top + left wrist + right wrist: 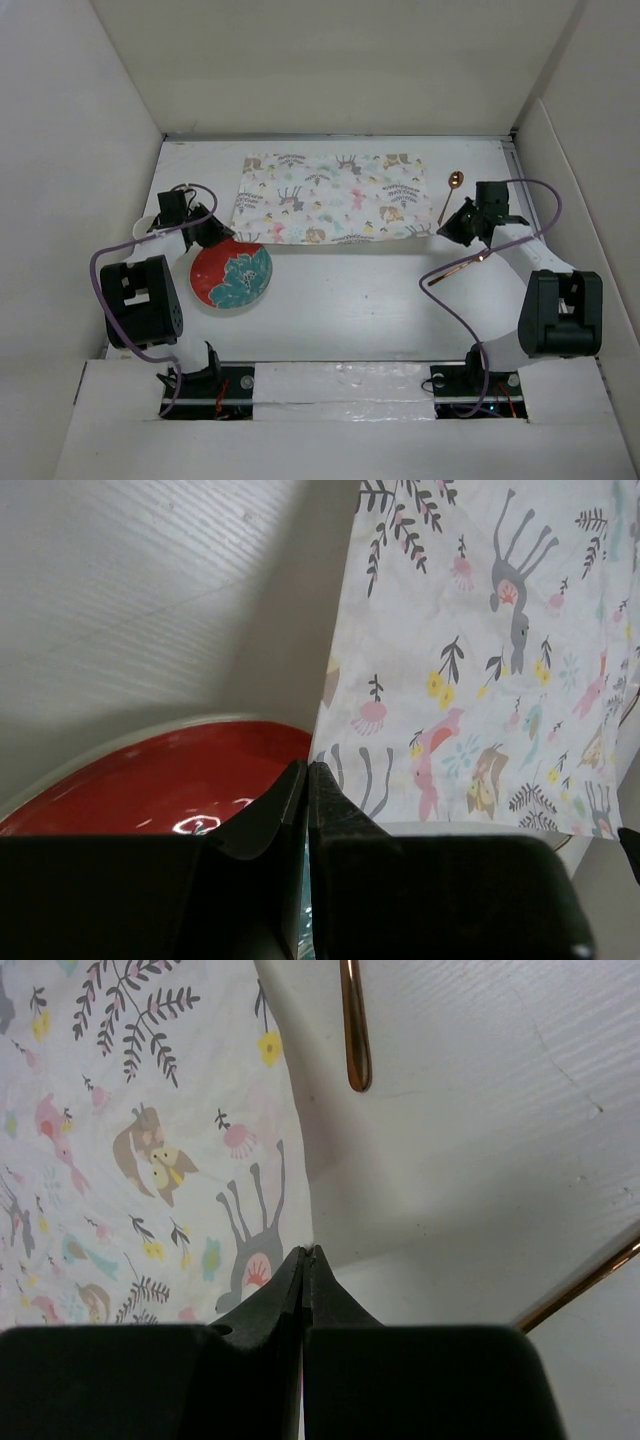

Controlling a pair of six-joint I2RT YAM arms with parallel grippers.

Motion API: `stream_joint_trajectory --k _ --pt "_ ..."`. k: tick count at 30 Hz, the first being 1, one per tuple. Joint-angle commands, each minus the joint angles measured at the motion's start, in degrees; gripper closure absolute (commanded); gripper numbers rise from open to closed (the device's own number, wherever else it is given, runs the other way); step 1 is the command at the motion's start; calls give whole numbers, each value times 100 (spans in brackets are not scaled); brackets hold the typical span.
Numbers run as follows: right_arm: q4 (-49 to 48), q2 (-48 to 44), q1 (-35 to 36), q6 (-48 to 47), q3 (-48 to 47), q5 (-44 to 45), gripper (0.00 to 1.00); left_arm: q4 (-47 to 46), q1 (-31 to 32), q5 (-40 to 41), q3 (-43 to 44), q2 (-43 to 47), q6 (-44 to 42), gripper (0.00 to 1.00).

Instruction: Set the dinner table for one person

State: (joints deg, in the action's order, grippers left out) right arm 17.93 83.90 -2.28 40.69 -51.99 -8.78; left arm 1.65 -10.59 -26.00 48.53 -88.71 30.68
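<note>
The dinner table (360, 305) is a plain white top. A floral placemat (330, 198) is over its back middle, the cloth's near edge held up off the table. My left gripper (222, 238) is shut on the placemat's near left corner; in the left wrist view the jaws (308, 768) meet on the cloth edge (480, 660), above the red plate (150, 780). My right gripper (447, 230) is shut on the near right corner; in the right wrist view the jaws (305, 1252) pinch the cloth (130, 1140). The red plate with a teal flower (232, 275) sits just in front of the left gripper.
A copper spoon (450, 192) lies just right of the placemat; its handle end shows in the right wrist view (353, 1030). A second copper utensil (462, 267) lies near the right arm. A white cup (143, 228) stands by the left wall. White walls enclose the table.
</note>
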Motion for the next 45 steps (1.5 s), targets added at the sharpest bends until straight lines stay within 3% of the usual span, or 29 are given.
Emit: stream_joint_trajectory --k 1,20,22,25,26,29,31,33,34,35,36,37,38,40,44,45 --pt "236 -260 -35 -157 74 113 100 327 -5 183 -151 301 -264 100" --pt "940 -1253 -35 -246 743 69 100 1047 -5 534 -547 1206 -571 100" --pt "984 -1271 -35 -245 708 60 100 1083 -5 517 -573 1233 -589 93" --pt "1045 -1350 -35 -245 576 139 83 1188 -5 473 -582 1382 -607 75" --pt "1098 -1367 -35 -263 523 165 65 1223 -5 429 -556 1522 -598 72" --pt "1300 -1543 192 -333 190 166 41 1433 48 446 -311 1917 -563 62" --pt "1511 -1709 429 -351 -91 122 36 1583 231 648 14 2102 -537 60" --pt "1555 -1833 954 -307 -224 0 37 1707 286 693 199 2410 -475 62" --pt "1486 -1920 1193 -237 -207 -71 43 1690 364 658 331 2541 -431 66" --pt "1363 -2043 1456 -10 -180 -159 68 1689 365 510 393 2751 -361 72" --pt "1057 -2079 2077 175 -128 -203 81 1672 365 430 429 2858 -317 85" --pt "880 -2071 2431 368 -14 -186 95 1663 365 325 481 2946 -264 92" --pt "670 -1983 2791 796 39 -116 100 1689 365 237 499 3095 -203 100" --pt "-59 -1782 3869 1359 153 235 100 1829 417 -62 534 3166 -176 100" --pt "-1202 -693 5017 1899 -204 455 97 1944 751 24 447 3342 -228 100" --pt "-1283 -108 5166 2030 -381 482 72 1927 751 -1 420 3351 -246 100"
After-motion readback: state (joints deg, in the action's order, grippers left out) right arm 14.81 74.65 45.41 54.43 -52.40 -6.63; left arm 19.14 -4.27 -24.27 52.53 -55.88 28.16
